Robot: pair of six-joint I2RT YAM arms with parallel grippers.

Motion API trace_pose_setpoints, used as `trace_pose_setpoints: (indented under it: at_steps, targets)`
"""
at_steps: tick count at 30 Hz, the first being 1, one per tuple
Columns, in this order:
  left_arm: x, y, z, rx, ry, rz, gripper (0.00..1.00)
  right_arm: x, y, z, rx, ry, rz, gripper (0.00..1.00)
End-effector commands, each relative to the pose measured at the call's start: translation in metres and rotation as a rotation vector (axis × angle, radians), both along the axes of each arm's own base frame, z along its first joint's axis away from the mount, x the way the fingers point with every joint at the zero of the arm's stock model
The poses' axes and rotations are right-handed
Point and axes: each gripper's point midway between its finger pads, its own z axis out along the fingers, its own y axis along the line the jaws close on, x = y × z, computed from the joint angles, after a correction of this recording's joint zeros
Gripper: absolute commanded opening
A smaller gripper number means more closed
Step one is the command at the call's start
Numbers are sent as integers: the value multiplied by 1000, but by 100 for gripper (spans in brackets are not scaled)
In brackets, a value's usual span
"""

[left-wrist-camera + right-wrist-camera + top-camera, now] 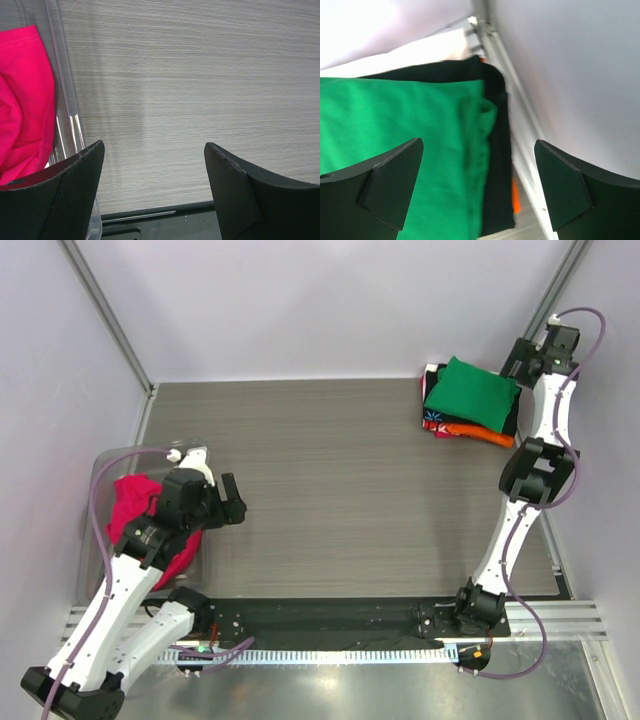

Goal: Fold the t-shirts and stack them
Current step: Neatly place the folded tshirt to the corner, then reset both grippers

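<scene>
A folded bright green t-shirt [470, 388] tops the stack at the back right, over a black one [513, 412], an orange one [487, 433] and a red-patterned one [434, 423]. My right gripper [517, 362] hovers at the stack's far right edge, open and holding nothing. In the right wrist view its jaws [477, 142] stand wide over the green shirt [395, 115], the black shirt [497, 165] and a sliver of orange [515, 196]. A crumpled magenta-pink t-shirt [135, 505] lies in a clear bin at the left. My left gripper [232, 502] is open beside it over bare table.
The clear plastic bin [67, 110] holds the pink shirt [22, 100], and its wall stands just left of my left gripper [152, 145]. White enclosure walls [570, 75] close in right behind the stack. A black base rail [330, 618] runs along the near edge.
</scene>
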Motion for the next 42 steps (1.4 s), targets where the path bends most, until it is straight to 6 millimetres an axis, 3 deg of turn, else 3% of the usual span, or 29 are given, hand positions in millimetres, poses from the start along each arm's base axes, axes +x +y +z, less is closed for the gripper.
trace_pose_setpoints:
  at_steps: [1,3,6,7,9,10,11,12,14,15,16,17,18,20,21,23,25,26,27,28,29,30,31,32,33,34,35,38,42]
  targets:
    - [6,-2,9,-28,-48,5,82,19,42,75,-16,-177,39,100]
    - [6,-3,8,-27,-44,4,82,14,51,105,-20,-227,38,100]
    - [6,-2,9,-23,-45,10,82,7,64,132,15,-280,41,100]
    - [6,-1,9,-23,-46,12,82,1,73,153,19,-314,52,100]
    - [6,-1,10,-23,-50,14,82,-6,92,160,71,-326,89,100]
    - [6,0,9,-23,-51,14,82,-15,107,183,75,-365,118,100]
    - [5,0,9,-22,-49,14,82,-20,116,190,92,-379,127,100]
    - [6,-1,10,-24,-52,14,82,-22,130,176,145,-352,140,99]
    - [6,0,9,-22,-49,14,82,-38,176,206,190,-413,254,100]
    - [6,0,9,-22,-49,14,82,-44,192,189,230,-379,277,100]
    - [6,-1,9,-22,-48,14,82,-50,212,193,255,-392,337,100]
    - [6,0,9,-21,-48,16,82,-67,242,211,275,-421,397,100]
    - [6,0,9,-21,-48,16,82,-74,260,190,322,-384,424,100]
    - [6,0,9,-22,-49,16,82,-95,296,184,378,-368,503,100]
    - [6,0,9,-21,-50,17,82,-118,324,168,415,-329,549,100]
    - [6,-1,8,-21,-46,14,82,-142,351,163,487,-333,612,100]
    - [6,0,9,-21,-50,17,82,-181,382,141,561,-295,676,100]
    - [6,0,10,-22,-54,17,82,-200,391,107,599,-218,687,100]
    - [6,0,10,-24,-55,14,82,-223,401,113,610,-231,721,100]
    - [6,0,10,-24,-56,14,82,-237,407,103,624,-206,732,100]
    - [6,0,11,-24,-56,14,82,-256,409,73,650,-140,722,100]
    - [6,-1,10,-25,-54,11,82,-269,410,63,659,-121,714,100]
    - [5,-1,11,-26,-59,10,82,-291,415,71,671,-149,743,100]
    - [5,-1,11,-26,-59,10,82,-308,414,43,698,-86,725,100]
    - [5,-1,11,-27,-60,10,82,-320,416,36,714,-73,728,100]
    - [5,-1,11,-27,-60,10,82,-336,415,42,723,-103,745,100]
    - [5,0,12,-26,-62,13,82,-348,412,22,746,-59,717,100]
    - [5,3,14,-22,-74,24,82,-373,405,9,770,-68,701,100]
    - [4,4,17,-26,-86,27,82,-390,400,6,797,-97,687,100]
